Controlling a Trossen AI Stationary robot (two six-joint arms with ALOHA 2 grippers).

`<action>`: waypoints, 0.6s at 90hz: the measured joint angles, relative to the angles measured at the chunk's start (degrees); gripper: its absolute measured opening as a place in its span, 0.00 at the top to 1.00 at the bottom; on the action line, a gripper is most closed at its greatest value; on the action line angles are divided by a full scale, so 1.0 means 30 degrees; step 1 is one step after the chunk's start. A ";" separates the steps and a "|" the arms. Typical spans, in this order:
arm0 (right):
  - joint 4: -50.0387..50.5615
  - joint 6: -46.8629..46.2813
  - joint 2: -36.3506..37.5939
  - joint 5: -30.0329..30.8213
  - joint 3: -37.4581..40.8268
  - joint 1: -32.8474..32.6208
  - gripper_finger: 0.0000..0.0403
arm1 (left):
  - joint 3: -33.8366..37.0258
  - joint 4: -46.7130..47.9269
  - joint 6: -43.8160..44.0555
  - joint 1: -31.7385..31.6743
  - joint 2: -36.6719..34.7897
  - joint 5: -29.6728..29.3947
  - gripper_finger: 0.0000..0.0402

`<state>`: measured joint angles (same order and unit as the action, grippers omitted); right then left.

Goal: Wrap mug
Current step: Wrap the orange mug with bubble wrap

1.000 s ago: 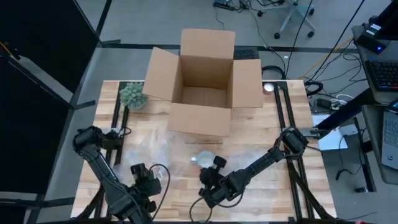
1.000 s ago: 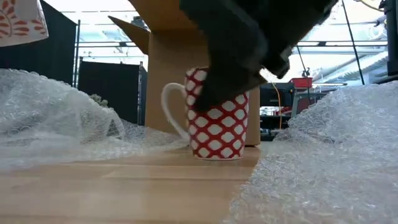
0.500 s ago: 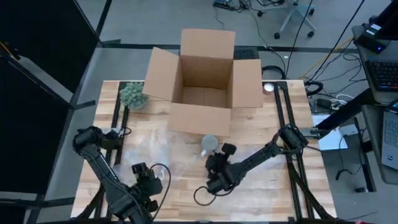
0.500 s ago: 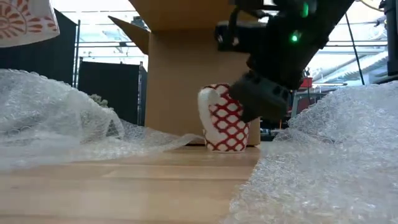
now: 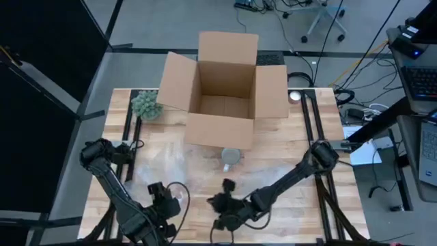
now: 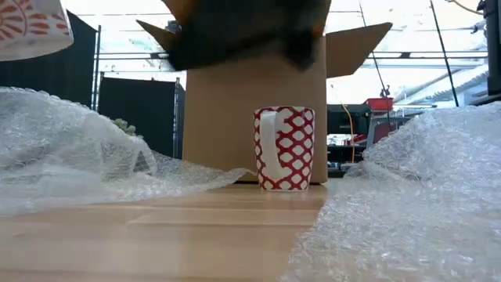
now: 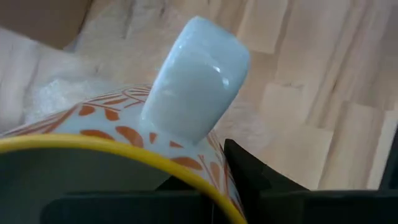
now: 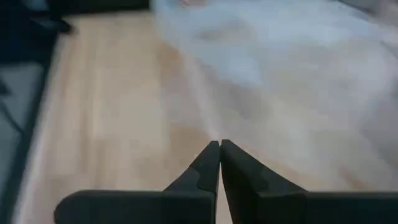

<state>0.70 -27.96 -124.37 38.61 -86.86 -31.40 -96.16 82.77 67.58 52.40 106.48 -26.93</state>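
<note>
Two mugs are in play here, which is half the problem. Nearest the front edge, the left gripper (image 5: 162, 208) is clenched on an orange-patterned mug (image 7: 124, 134) with a yellow rim and pale blue handle, held up off the table (image 5: 198, 184). Just beside it, also low at the front, the right gripper (image 8: 219, 152) hangs over bare wood with its fingers pressed together and nothing between them.

Further back, the red-and-white mug (image 6: 283, 148) stands upright on its own, right in front of the cardboard box (image 5: 225, 89), close to its front wall; whether they touch I can't tell. Bubble wrap (image 6: 70, 149) lies crumpled on one side of the low view, and a second heap (image 6: 415, 196) is piled up on the other.

What could go wrong, I reckon: the mug isn't sitting on the wrap, so pulling a sheet toward it could nudge it over or jam it against the box. The wrap is slippery and springy, so a pinch may slide off. And the left arm already has its claw full, so it can't help pin anything down without setting that mug somewhere first.

Off in the far left corner sits a small green plant (image 5: 146, 104), well out of the way.
</note>
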 joint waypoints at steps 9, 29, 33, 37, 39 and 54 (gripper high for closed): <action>0.0030 -0.0142 -0.0975 0.0333 -0.0885 0.0562 1.00 | 0.0000 0.0092 0.0201 0.0140 0.0000 0.0549 0.97; 0.0779 -0.0870 -0.3184 0.0342 -0.2969 0.1759 1.00 | 0.0000 0.0064 0.0342 0.0329 0.0000 0.0615 0.97; 0.0812 -0.1032 -0.3441 0.0249 -0.3192 0.1909 1.00 | 0.0000 0.0065 0.0354 0.0329 0.0000 0.0615 0.97; 0.0867 -0.1264 -0.3627 0.0144 -0.3252 0.2006 1.00 | 0.0000 0.0082 0.0347 0.0329 0.0000 0.0615 0.97; 0.0981 -0.1448 -0.3746 0.0133 -0.3252 0.2045 1.00 | 0.0000 0.0072 0.0347 0.0329 0.0000 0.0615 0.97; 0.2955 -0.2641 -0.4369 -0.0613 -0.3247 0.2034 1.00 | 0.0000 0.0069 0.0348 0.0329 0.0000 0.0608 0.97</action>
<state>9.57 -35.88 -137.48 36.77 -96.60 -25.30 -96.16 82.98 68.62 53.39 106.48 -25.10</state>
